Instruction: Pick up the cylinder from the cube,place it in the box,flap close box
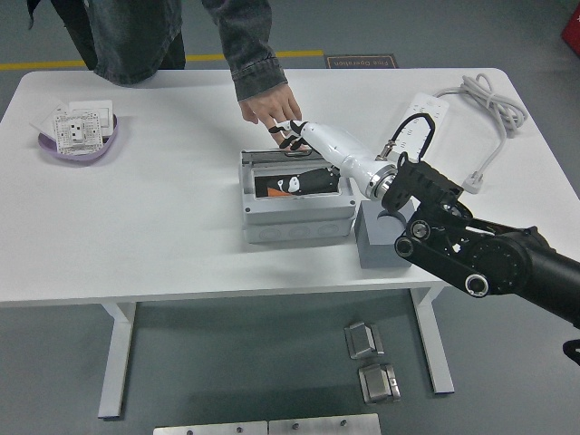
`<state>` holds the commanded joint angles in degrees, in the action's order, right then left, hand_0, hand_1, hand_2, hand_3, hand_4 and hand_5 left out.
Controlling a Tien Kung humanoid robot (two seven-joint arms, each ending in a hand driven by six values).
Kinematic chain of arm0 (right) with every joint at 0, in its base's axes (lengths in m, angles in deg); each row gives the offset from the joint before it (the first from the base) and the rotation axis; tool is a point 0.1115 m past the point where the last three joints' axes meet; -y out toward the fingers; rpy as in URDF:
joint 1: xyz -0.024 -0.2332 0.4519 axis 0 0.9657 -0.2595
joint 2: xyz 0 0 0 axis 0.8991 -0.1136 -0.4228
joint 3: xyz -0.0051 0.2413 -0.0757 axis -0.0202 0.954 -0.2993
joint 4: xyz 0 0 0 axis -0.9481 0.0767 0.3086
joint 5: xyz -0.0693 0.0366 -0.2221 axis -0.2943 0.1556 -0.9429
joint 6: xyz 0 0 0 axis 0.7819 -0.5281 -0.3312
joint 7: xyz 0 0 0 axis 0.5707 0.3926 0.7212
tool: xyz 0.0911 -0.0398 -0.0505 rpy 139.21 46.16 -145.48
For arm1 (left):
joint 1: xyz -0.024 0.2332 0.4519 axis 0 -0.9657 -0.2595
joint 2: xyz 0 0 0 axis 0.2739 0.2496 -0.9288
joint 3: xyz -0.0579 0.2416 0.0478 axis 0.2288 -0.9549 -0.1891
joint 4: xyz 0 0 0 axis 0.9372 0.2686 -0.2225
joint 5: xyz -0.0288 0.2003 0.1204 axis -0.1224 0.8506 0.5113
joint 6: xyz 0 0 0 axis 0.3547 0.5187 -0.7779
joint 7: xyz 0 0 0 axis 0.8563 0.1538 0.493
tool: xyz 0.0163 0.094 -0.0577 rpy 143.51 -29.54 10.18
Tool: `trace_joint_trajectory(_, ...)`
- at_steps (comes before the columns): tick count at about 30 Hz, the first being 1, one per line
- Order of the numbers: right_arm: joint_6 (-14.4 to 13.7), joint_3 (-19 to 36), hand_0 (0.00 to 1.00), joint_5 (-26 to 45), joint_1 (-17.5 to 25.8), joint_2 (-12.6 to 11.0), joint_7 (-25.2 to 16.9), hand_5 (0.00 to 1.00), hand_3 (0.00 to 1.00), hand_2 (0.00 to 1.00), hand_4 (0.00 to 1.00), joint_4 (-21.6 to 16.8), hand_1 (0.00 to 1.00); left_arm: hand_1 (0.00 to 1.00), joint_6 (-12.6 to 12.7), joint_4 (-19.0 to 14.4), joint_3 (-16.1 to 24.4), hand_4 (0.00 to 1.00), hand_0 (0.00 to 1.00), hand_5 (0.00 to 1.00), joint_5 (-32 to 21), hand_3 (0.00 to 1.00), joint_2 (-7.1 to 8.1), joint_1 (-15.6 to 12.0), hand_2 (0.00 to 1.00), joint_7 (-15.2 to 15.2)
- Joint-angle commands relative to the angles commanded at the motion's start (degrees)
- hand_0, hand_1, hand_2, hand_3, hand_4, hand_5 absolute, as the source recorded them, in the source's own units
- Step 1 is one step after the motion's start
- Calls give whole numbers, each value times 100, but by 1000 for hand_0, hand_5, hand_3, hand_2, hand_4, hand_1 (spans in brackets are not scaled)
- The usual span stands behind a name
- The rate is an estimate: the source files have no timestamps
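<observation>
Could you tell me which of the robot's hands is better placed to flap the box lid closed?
The right hand: it already reaches over the open box, beside the lid. No left arm shows in the head view.

The white table [163, 236] carries a grey box [294, 213] at its centre, a grey cube [381, 246] just beside it, a purple dish [54, 149] far left, and a white power strip [419, 118] far right.

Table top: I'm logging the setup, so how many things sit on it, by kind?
Grey box: 1
Grey cube: 1
Purple bowl: 1
White power strip: 1
Total: 4
The robot's right hand reaches over the box, and a person's hand hovers just behind it.
</observation>
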<state>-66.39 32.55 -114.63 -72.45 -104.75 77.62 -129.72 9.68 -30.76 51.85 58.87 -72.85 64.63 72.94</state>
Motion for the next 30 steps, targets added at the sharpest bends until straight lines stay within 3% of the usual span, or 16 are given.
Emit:
trace_joint_trajectory(11, -47, 520, 641, -146, 504, -141, 3, 453, 813, 672, 877, -192, 613, 579, -15, 0, 336, 403, 622, 121, 352, 586, -28, -46, 552, -11)
trace_joint_trajectory(15, 54, 1084, 634, -574, 806, -357, 213, 464, 811, 673, 872, -473, 616, 579, -37, 0, 712, 403, 622, 121, 746, 586, -41, -99, 551, 12)
trace_joint_trajectory(22, 58, 2149, 632, -1127, 1568, -649, 398, 480, 809, 672, 869, -1102, 610, 579, -56, 0, 1015, 404, 622, 123, 1063, 586, -112, -182, 551, 20)
trace_joint_trajectory(26, 15, 2300, 594, -1073, 1593, -581, 330, 493, 809, 657, 862, -1019, 584, 579, -67, 0, 1089, 405, 622, 124, 1173, 586, -123, -192, 552, 22)
trace_joint_trajectory(30, -33, 1980, 579, -964, 1440, -307, 243, 497, 803, 653, 860, -735, 573, 580, -36, 0, 901, 405, 622, 124, 984, 587, -87, -155, 551, 7)
